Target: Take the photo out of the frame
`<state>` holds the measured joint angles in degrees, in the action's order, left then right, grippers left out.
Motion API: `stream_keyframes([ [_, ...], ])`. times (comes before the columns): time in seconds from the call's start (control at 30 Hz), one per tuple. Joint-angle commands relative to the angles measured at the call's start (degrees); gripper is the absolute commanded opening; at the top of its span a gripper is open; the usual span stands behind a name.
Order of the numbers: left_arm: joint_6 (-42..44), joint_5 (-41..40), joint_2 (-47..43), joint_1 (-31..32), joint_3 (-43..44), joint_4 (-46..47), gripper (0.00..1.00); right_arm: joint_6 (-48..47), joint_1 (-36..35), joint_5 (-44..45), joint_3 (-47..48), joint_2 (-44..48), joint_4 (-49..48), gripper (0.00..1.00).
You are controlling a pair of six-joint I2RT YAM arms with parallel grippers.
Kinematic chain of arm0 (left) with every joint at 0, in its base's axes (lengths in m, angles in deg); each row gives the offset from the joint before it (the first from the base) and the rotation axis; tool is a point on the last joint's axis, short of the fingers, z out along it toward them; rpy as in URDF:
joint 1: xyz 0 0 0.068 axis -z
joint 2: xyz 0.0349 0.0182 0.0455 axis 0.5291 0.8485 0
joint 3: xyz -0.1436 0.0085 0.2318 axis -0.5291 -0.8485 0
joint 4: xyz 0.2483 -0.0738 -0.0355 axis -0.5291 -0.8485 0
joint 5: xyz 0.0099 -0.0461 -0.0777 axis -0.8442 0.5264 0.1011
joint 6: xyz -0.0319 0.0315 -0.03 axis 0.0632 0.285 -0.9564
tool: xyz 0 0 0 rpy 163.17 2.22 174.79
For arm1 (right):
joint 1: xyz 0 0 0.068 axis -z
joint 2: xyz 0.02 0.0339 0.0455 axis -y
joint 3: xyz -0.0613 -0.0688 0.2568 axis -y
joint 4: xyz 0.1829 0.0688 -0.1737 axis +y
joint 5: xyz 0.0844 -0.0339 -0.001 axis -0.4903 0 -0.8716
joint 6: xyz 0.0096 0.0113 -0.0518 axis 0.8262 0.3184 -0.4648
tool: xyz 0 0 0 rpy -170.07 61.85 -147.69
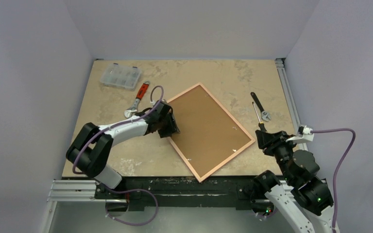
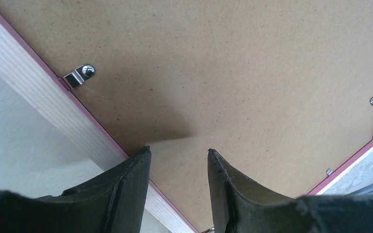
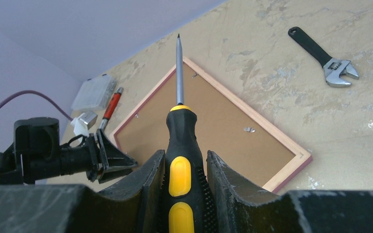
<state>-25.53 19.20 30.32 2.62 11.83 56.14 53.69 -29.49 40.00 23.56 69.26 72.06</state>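
Observation:
The frame (image 1: 209, 130) lies back up in the middle of the table, with brown fibreboard, a pale rim and a pink edge. Small metal clips (image 2: 80, 75) sit along its rim. The photo is hidden under the board. My left gripper (image 1: 173, 127) is open at the frame's left edge. In the left wrist view (image 2: 178, 151) one finger is over the rim and the other over the fibreboard (image 2: 233, 73). My right gripper (image 1: 263, 137) hovers off the frame's right corner. It is shut on a black-and-yellow screwdriver (image 3: 183, 141) whose tip points toward the back of the table.
A clear plastic organiser box (image 1: 121, 75) stands at the back left. A red-handled adjustable wrench (image 1: 138, 99) lies just behind my left gripper. A black-handled wrench (image 1: 261, 108) lies right of the frame, also in the right wrist view (image 3: 325, 56). The frame's near corner reaches the table's front edge.

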Motion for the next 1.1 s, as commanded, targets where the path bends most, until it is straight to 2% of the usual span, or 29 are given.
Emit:
stream_keyframes([
  [0.0,-1.1,-4.3,-6.8,0.5,-10.0,-1.3,0.47,0.7,0.0,-1.1,-0.3,-1.0,-3.1,0.00],
  [0.13,4.7,-3.8,-12.5,4.3,-10.2,-1.5,0.54,0.6,0.0,-1.4,-1.0,-1.3,-3.7,0.00],
  [0.3,17.3,-7.7,-14.5,15.0,-0.6,-1.4,0.58,0.4,0.0,-1.4,-0.2,-1.9,-3.7,0.00],
  [0.43,24.4,-6.0,-7.2,23.8,7.7,2.2,0.55,0.9,0.0,-0.5,2.1,-1.1,-3.8,0.00],
  [0.6,29.1,-7.9,5.6,33.6,19.3,1.0,0.48,1.2,0.0,2.5,7.0,0.1,-0.3,0.00],
  [0.73,32.7,-11.8,12.8,39.9,25.9,-0.6,0.51,1.6,0.0,7.4,9.6,3.6,1.3,0.00],
  [0.9,34.8,-17.4,21.2,45.5,33.8,-4.4,0.55,1.0,0.0,9.4,13.1,4.3,3.6,0.00],
  [1.07,34.9,-25.1,27.7,46.5,39.6,-8.7,0.53,1.2,0.0,9.9,13.8,5.3,5.2,0.00],
])
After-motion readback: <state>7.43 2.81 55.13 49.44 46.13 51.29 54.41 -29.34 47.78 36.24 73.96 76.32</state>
